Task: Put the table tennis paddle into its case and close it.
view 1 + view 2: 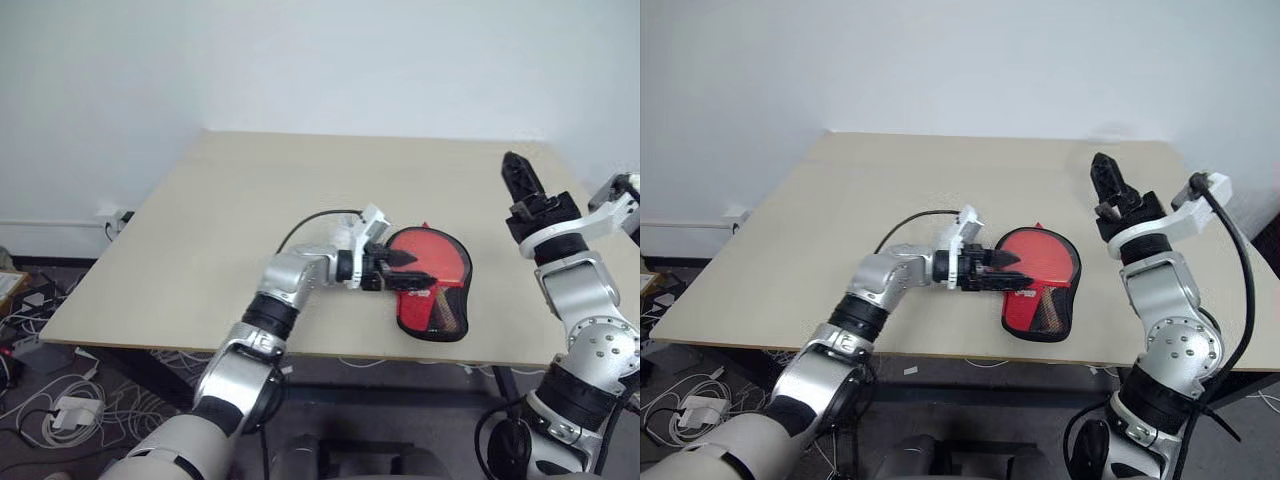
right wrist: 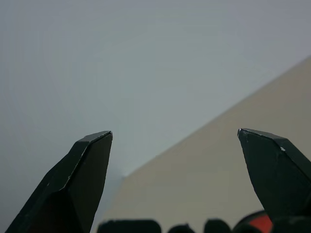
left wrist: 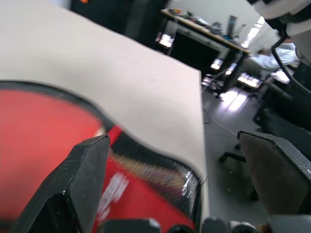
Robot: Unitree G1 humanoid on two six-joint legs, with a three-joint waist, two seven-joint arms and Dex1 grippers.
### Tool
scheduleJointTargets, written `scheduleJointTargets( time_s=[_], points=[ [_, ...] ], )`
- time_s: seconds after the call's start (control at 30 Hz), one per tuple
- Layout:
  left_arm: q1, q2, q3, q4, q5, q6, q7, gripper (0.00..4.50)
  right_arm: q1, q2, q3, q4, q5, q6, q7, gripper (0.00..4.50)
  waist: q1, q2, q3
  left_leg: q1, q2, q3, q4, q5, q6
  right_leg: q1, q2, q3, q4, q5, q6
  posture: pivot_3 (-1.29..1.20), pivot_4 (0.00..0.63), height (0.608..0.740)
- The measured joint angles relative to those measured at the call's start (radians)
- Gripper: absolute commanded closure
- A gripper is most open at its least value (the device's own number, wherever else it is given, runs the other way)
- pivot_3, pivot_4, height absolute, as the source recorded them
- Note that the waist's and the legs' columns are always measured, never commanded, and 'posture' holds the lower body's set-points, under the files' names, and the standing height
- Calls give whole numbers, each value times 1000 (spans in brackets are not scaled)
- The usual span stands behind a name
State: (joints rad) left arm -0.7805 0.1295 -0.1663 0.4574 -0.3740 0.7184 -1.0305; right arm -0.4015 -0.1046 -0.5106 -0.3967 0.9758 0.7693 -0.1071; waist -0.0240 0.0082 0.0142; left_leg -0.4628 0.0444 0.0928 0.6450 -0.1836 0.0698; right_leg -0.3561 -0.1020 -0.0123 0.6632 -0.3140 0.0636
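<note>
Head views: the case [image 1: 432, 285] lies flat on the bench [image 1: 230, 230], near the front edge and a bit right of centre, round end toward the far side, narrow mesh handle part toward the robot. Red top, black edging. Can't tell from here whether the table tennis paddle is already inside or whether the zip is run; no separate paddle to be seen on the bench. Left gripper [image 1: 408, 268] is over the case's near-left side, pointing across it, jaws apart, nothing between them. Contact with the fabric: can't tell. Right gripper [image 1: 1110, 185] is raised well clear, to the right of the case, jaws apart, empty.

Left wrist view: fingers [image 3: 80, 179] spread wide, the left one over the red panel, mesh and black rim just beyond its tip, bench edge past that, the right one out over the floor.

Right wrist view: fingers [image 2: 80, 174] wide apart, aimed at wall and far bench; a sliver of red at the frame's edge.

Handling, my read: soft light fabric shell, likely to slide and bunch if pushed one-handed. The broad red face gives nothing to pinch. Best holds are probably the black rim or the narrow handle end; pin one side with one gripper while the other works the zip.
</note>
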Motion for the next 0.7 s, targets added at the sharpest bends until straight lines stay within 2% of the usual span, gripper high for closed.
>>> scheduleJointTargets(
  time_s=[0.2, 0.3, 0.43, 0.7],
  points=[
    [65, 26, 22, -63, -5, 187, 90, 0, 26, -5, 95, 33, -56, -31, 2, 37, 8, 0, 0, 0, -1, -1, 1, 0, 0, 0, -1, -2, -1, 0, 0, 0, 0, 715],
    [61, -30, 33, -29, -6, 252, 156, 0, 38, -13, 116, 39, -76, -38, 6, 37, 11, -1, 0, 0, -1, -1, 1, 0, 0, 0, -1, -2, -1, 0, 0, 0, 0, 715],
    [2, -122, 86, 106, -23, 293, 240, 0, 58, -64, 138, 67, -107, -36, 16, 37, 10, -1, 0, 0, -1, -2, 1, -2, 3, 0, -1, -2, -1, 0, 0, 0, 0, 715],
    [-99, -200, 190, 279, -35, 295, 345, 0, 118, -324, 218, 174, -279, 15, 108, 37, 6, -1, 1, 0, -2, -1, 1, -3, 5, 0, -1, -1, -1, 0, 0, 0, 0, 715]
  ],
)
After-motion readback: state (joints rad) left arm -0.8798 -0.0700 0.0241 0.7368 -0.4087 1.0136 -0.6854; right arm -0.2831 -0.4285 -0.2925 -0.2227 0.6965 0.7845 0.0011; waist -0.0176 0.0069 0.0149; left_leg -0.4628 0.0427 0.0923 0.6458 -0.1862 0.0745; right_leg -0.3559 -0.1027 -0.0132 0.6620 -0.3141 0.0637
